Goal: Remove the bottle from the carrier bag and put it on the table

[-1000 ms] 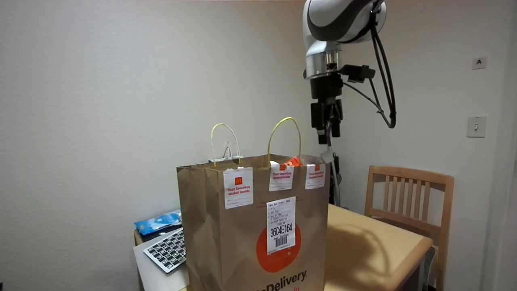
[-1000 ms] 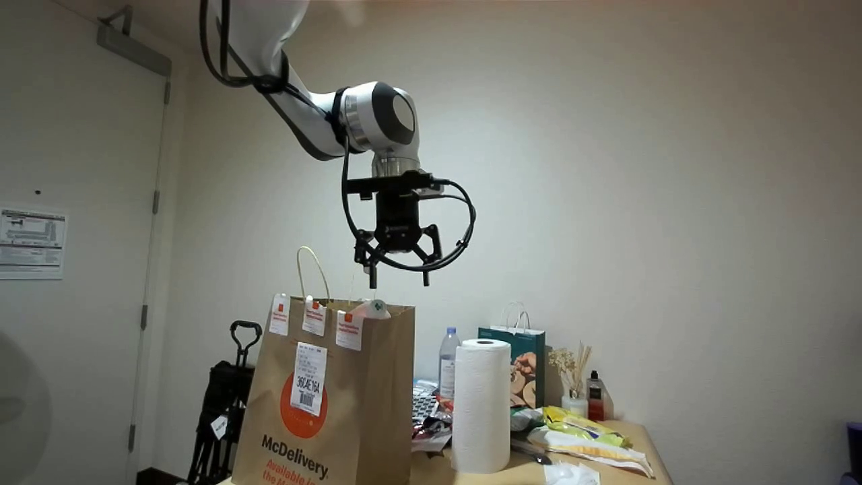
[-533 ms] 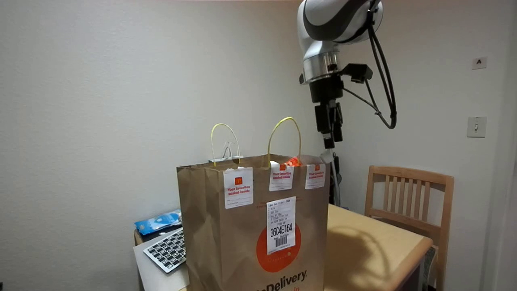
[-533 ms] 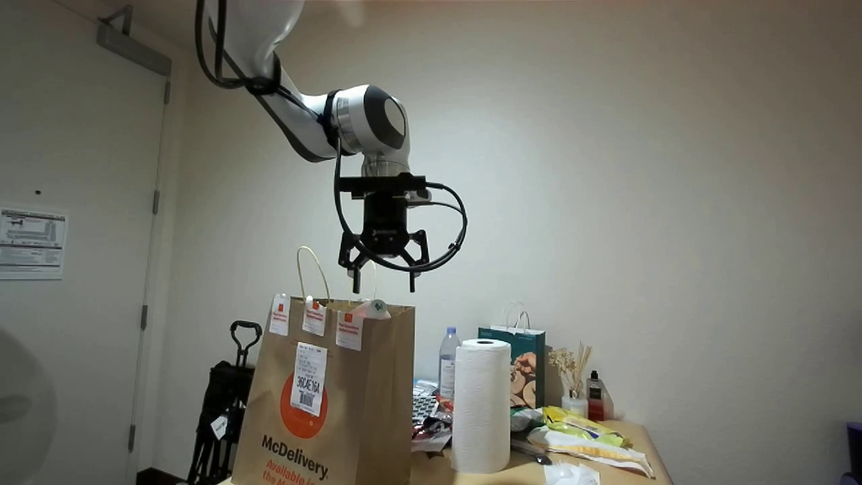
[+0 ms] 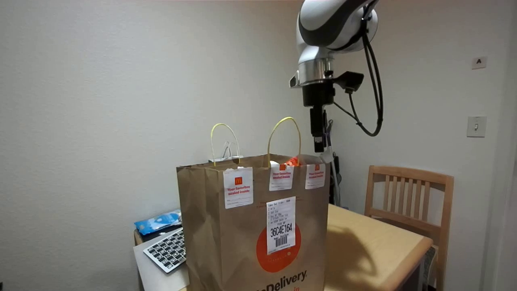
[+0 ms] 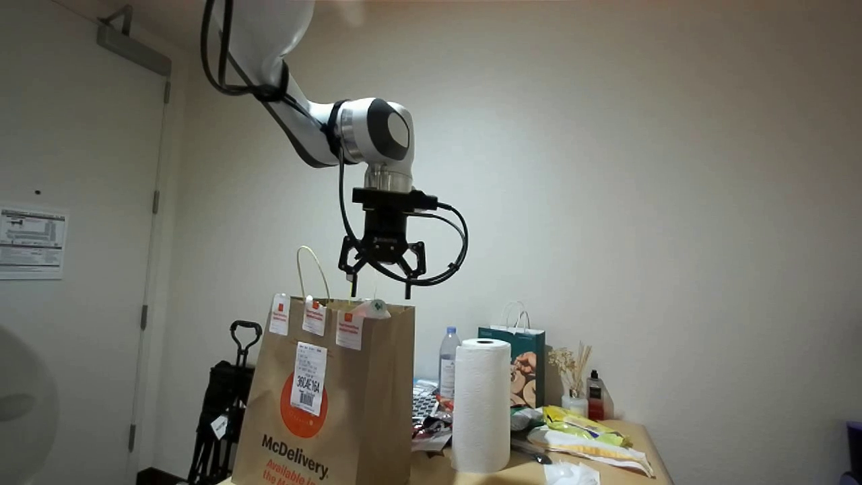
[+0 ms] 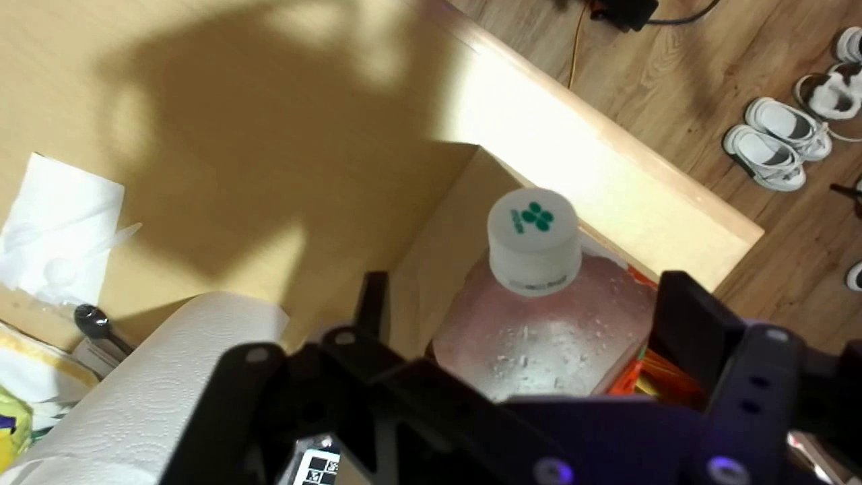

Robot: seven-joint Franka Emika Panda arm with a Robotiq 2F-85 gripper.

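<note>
Pale walls (image 6: 640,202) are seen in both exterior views, lit more brightly toward the middle of an exterior view than at its right edge. A pale door (image 6: 81,128) is fitted with a grey closer (image 6: 135,51) and hinges (image 6: 143,317), and a notice (image 6: 32,244) is fixed to it. A slat-backed wooden chair (image 5: 404,220) is placed before the wall, where a light switch (image 5: 476,127) is mounted below a small card (image 5: 479,62). Wood-grain flooring (image 7: 660,101) is seen in the wrist view.

In an exterior view, paper towel roll (image 6: 481,411) has a teal gift bag (image 6: 527,367) at like 1 o'clock, yellow packet (image 6: 580,424) at 3.
</note>
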